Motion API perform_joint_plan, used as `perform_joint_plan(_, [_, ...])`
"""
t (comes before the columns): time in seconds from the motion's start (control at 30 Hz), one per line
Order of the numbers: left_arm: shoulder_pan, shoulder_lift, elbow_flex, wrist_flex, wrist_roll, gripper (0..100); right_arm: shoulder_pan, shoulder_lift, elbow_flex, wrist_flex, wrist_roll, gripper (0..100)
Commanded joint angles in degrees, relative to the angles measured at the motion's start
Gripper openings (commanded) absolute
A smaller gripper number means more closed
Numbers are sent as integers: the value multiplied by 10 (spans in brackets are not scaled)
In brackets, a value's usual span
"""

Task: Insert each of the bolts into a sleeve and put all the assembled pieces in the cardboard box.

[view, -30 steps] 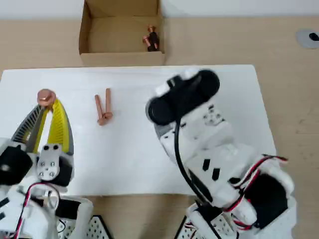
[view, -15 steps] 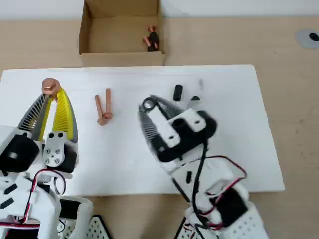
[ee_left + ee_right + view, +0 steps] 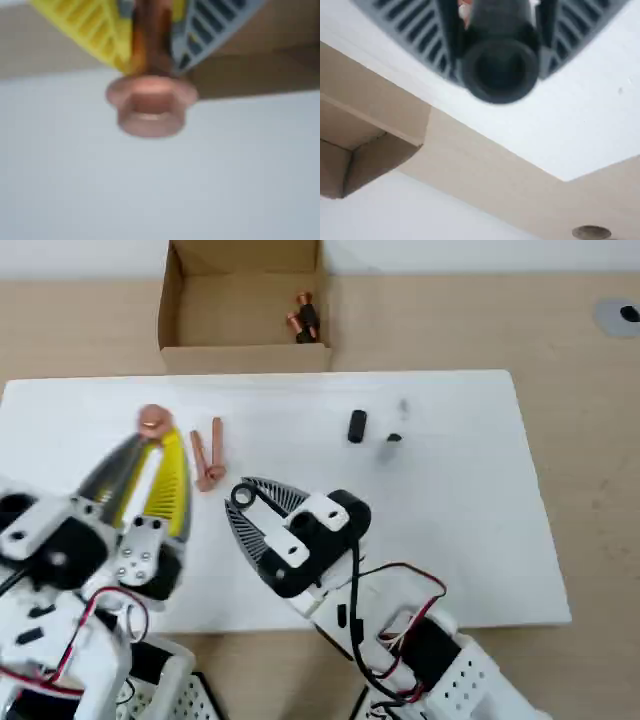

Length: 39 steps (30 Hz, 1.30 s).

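Copper-coloured flanged bolt (image 3: 150, 107): clamped by its shank in my left gripper (image 3: 151, 438), between the yellow finger (image 3: 95, 30) and the grey finger (image 3: 210, 30), with the round head standing clear beyond the tips. Black cylindrical sleeve (image 3: 500, 70): clamped in my right gripper (image 3: 242, 496), its open bore end facing outward past the grey ribbed fingers (image 3: 405, 30). Both grippers are above the white rectangular sheet (image 3: 470, 530) that lies on the light wooden table (image 3: 590, 440). On the high view, the held bolt is at 10 o'clock from the sheet's centre and the held sleeve is near the centre, at 9 o'clock; the two are apart. Two loose copper-coloured bolts (image 3: 208, 460) lie side by side on the sheet between my grippers, touching or nearly so; I cannot tell which. The held bolt's head is at 10 o'clock from that pair, the held sleeve at 5 o'clock. One loose black sleeve (image 3: 357, 426) rests on the sheet at 1 o'clock from centre, well apart from both grippers, with a smaller dark object (image 3: 393, 438) just beside it at 4 o'clock, too small to identify. Brown cardboard box (image 3: 245, 358): open, at 12 o'clock, on the table just beyond the sheet's far edge. Assembled bolt-and-sleeve pieces (image 3: 303, 317) lie inside near its 3 o'clock wall; their count I cannot tell.
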Motion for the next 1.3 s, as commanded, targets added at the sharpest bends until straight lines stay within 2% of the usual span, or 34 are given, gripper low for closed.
perform_joint_plan(0.0, [30,0,1,10,-25,6,-8,-16,5,-18,-5,10])
perform_joint_plan(0.37, [43,0,-70,102,-71,7,-8,-16,47,-15,-4,10])
perform_joint_plan(0.53, [94,0,-71,144,-82,6,-8,-14,47,-13,-3,10])
perform_joint_plan(0.73, [148,0,-71,142,-83,6,-9,-14,44,-13,29,10])
perform_joint_plan(1.13, [148,-2,-66,70,-79,6,-22,-18,44,23,26,10])
perform_joint_plan(1.27, [150,-2,-71,72,-33,6,-22,-18,43,31,26,10])
